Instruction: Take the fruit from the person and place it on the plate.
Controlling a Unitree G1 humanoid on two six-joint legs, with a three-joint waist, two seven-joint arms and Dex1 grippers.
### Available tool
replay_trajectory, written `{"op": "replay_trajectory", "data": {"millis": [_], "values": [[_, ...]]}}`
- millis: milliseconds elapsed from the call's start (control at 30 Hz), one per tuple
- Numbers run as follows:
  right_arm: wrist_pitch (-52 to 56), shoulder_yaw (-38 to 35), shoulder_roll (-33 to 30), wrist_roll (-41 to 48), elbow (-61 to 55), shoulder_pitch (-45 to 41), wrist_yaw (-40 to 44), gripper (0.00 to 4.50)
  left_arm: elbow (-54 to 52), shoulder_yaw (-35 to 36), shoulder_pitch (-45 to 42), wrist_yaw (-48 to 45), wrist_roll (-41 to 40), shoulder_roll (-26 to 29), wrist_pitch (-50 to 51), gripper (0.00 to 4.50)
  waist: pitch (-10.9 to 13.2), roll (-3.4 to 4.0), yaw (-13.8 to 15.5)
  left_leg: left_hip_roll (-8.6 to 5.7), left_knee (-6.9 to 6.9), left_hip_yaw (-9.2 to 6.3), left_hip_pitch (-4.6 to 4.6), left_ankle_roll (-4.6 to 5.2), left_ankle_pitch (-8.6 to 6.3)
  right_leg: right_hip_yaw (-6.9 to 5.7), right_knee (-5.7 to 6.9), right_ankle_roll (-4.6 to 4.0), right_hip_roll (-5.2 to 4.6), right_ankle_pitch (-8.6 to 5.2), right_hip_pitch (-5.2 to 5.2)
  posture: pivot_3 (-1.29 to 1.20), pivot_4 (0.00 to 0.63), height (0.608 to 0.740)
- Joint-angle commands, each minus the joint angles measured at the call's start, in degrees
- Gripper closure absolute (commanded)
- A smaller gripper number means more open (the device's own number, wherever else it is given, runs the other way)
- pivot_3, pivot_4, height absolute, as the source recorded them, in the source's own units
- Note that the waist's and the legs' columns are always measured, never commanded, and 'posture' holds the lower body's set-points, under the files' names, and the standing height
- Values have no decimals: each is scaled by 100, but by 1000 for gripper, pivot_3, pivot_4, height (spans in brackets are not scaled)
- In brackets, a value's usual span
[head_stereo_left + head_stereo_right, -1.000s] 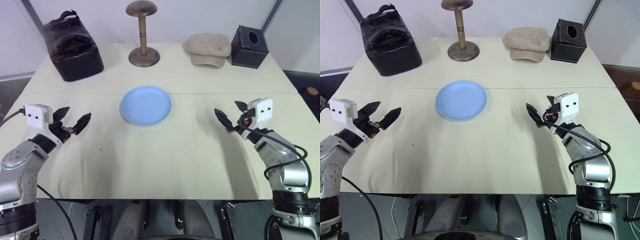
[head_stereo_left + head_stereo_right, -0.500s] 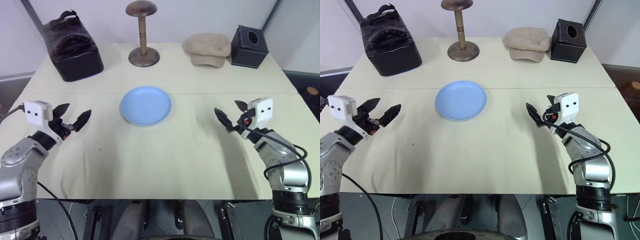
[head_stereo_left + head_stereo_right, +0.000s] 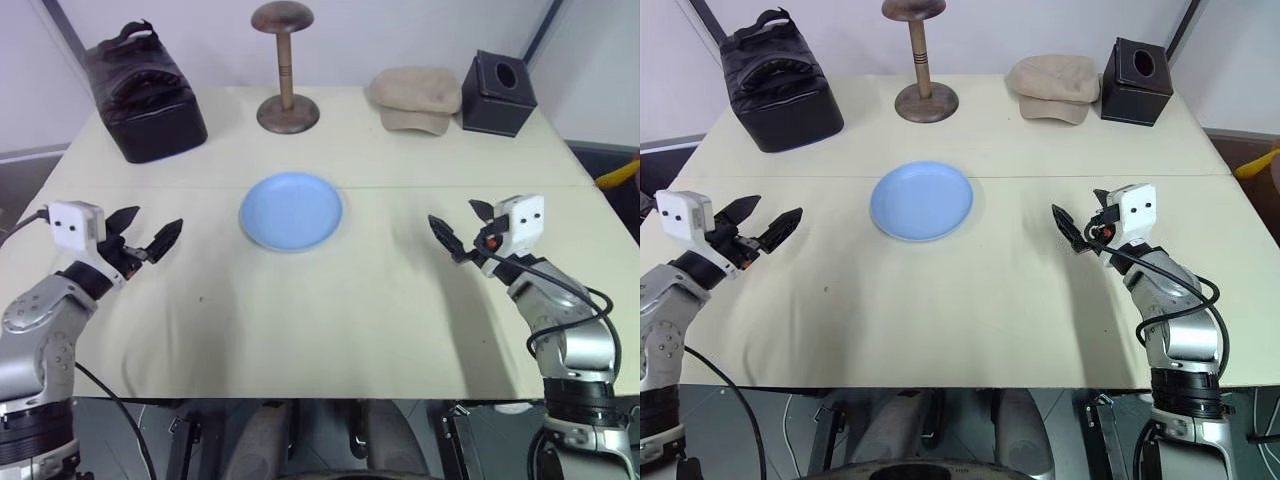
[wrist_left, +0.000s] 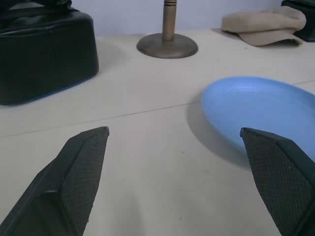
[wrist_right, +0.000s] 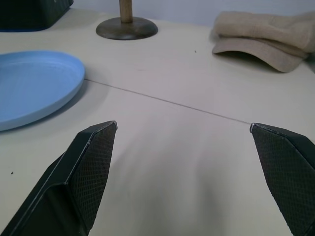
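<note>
Fruit [image 3: 619, 172] is seen only as a yellow tip at the far right edge of the head views, beyond the table's right side and well apart from both grippers; what holds it cannot be told. The plate [image 3: 291, 210], light blue and bare, lies flat near the middle of the table [image 3: 330, 300], just in front of a seam that runs across the tabletop. The right gripper [image 3: 462, 229] is held over the right part of the table with its fingers spread wide and nothing between them, and it points toward the table's far side. The left gripper [image 3: 146, 236] is likewise held over the left part, fingers wide apart and bare, with the plate near one fingertip in the left wrist view. Along the far edge are set a black bag [image 3: 143, 92], a wooden stand [image 3: 286, 72] with a round base, a beige cap [image 3: 416, 98] and a black tissue box [image 3: 498, 92].
</note>
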Motion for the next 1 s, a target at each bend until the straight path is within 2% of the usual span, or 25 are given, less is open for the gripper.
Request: {"op": "replay_trajectory", "data": {"millis": [33, 533, 767, 867, 1000], "values": [[-121, -37, -7, -9, -68, -87, 5, 62, -127, 81, -56, -15, -6, 88, -131, 0, 0, 0, -1, 0, 0, 0, 0, 0, 0, 0, 0, 0, 0, 0, 0, 0, 150, 740], [-118, -16, -10, -20, -72, -79, 8, 62, -132, 80, -67, -36, -4, 111, -134, 0, 0, 0, -2, 0, 0, 0, 0, 0, 0, 0, 0, 0, 0, 0, 0, 0, 150, 740], [-127, -33, -6, -20, -93, -37, -5, 62, -24, 30, -366, -204, -39, 264, -141, 0, 0, 0, 1, 0, 0, 0, 0, 0, 0, 0, 0, 0, 0, 0, 0, 0, 150, 740], [-131, -33, -4, -22, -91, -27, -5, 62, -77, 55, -609, -577, -378, 419, 7, 0, 0, 0, -2, 0, 0, 0, 0, 0, 0, 0, 0, 0, 0, 0, 0, 0, 150, 740], [-128, -38, -18, -23, -101, -5, 5, 62, -334, 69, -928, -1282, -1255, 791, 603, 0, 0, 0, -8, 0, 0, 0, 0, 0, 0, 0, -1, 0, 1, 0, 0, 0, 150, 740]]}}
